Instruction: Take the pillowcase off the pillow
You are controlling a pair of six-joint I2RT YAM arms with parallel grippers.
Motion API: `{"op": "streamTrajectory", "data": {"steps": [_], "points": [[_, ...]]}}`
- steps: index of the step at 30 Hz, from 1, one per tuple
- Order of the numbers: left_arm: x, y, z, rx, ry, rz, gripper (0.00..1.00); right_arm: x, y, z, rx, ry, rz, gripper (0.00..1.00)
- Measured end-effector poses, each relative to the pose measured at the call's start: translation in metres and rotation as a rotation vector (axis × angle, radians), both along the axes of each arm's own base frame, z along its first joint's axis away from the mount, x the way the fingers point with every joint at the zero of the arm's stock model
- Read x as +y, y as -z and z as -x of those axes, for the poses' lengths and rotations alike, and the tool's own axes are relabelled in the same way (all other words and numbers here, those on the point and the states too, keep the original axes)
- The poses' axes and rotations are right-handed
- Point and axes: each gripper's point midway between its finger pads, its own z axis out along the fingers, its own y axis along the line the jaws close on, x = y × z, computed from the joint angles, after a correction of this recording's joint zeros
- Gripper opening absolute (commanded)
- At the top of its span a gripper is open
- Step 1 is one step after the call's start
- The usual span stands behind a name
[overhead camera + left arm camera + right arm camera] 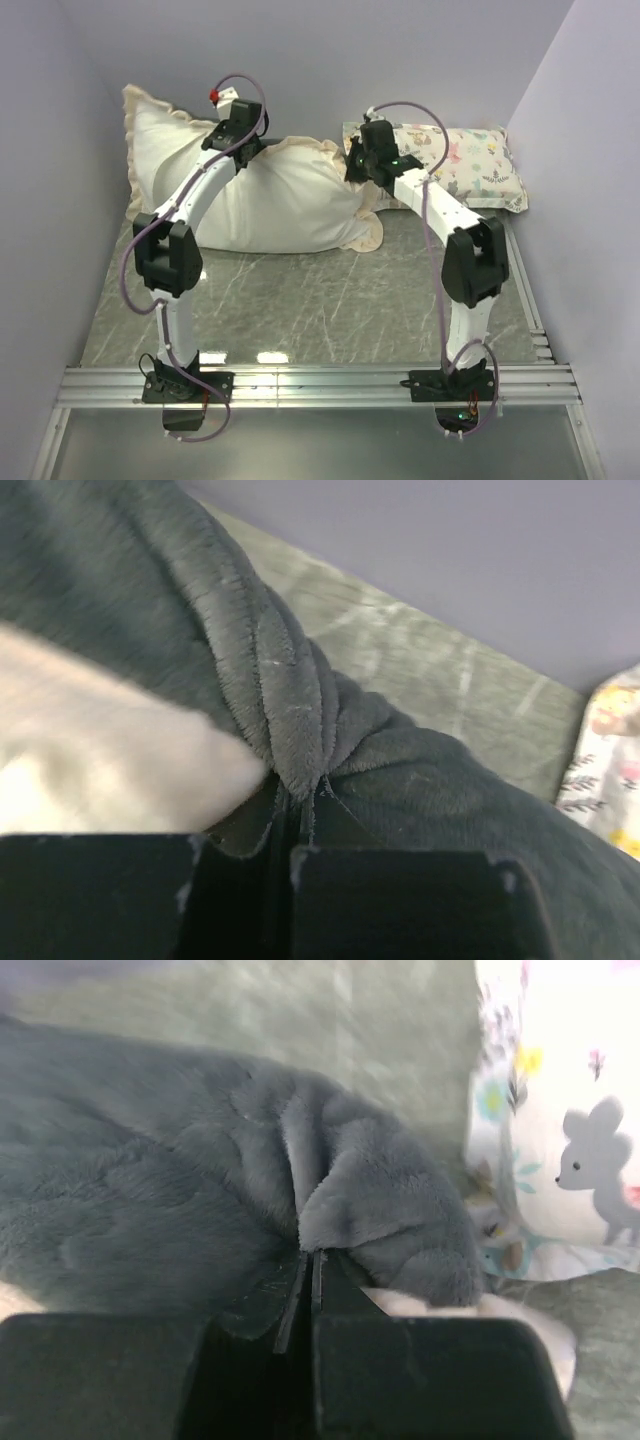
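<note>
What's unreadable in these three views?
Top view: fingers of left gripper and right gripper, hidden under their own wrists.
Top view: whether the pillow is inside the pillowcase; all white, no boundary shows.
Left wrist: white mass, blurred; pillow or lining unclear.
Right wrist: print pillow, cut off by the right edge.

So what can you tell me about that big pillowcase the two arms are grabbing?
The pillowcase is a big soft cover lying plump at the back of the marbled table. From above it shows white fabric edged by a cream ruffled frill. Close up, its other side is dark grey plush, bunched into folds. The left gripper and right gripper are each shut on a fold. Its right end lies beside a small animal-print pillow.
</note>
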Motion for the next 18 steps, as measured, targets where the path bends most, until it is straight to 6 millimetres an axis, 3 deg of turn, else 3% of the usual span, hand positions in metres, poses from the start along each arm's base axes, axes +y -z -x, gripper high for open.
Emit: {"op": "streamTrajectory", "data": {"steps": [2, 3, 6, 11, 15, 18], "points": [[-0.011, 0.015, -0.015, 0.0, 0.038, 0.038, 0.0, -0.002, 0.034, -0.011, 0.055, 0.023, 0.009, 0.26], [-0.016, 0.015, -0.019, -0.012, 0.053, 0.056, 0.0, -0.005, 0.035, -0.013, 0.058, 0.034, 0.004, 0.42], [-0.017, 0.01, -0.021, -0.033, 0.078, 0.102, 0.0, -0.02, 0.011, -0.014, 0.019, 0.071, -0.008, 0.68], [-0.015, 0.012, -0.021, -0.036, 0.096, 0.15, 0.0, -0.042, -0.051, 0.006, -0.081, 0.127, -0.014, 0.84], [-0.02, 0.014, -0.022, -0.041, 0.109, 0.172, 0.0, -0.056, -0.097, 0.051, -0.195, 0.15, -0.046, 0.89], [-0.022, 0.015, -0.024, -0.047, 0.113, 0.18, 0.0, -0.051, -0.115, 0.09, -0.3, 0.125, -0.095, 0.92]]}}
